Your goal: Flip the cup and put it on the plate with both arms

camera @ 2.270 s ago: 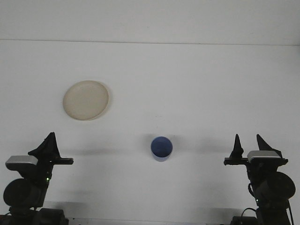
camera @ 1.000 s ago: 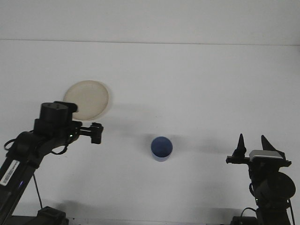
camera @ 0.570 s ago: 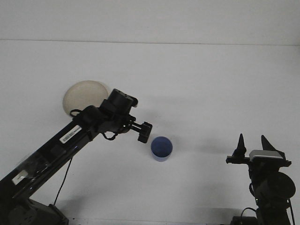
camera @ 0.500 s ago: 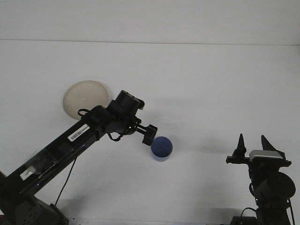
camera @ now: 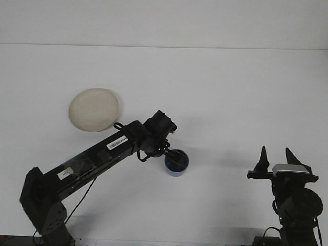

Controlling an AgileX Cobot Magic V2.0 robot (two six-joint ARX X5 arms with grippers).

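At the desk's (camera: 230, 92) near right corner the right gripper (camera: 275, 158) rests with jaws spread apart, wide bare surface around it. From the near left corner the left arm (camera: 97, 156) stretches diagonally toward the middle; the left gripper (camera: 176, 158) sits at the blue cup (camera: 177, 165), jaws' state cannot be told. The cup stands mouth up. Farther left lies the beige plate (camera: 94, 109), bare.
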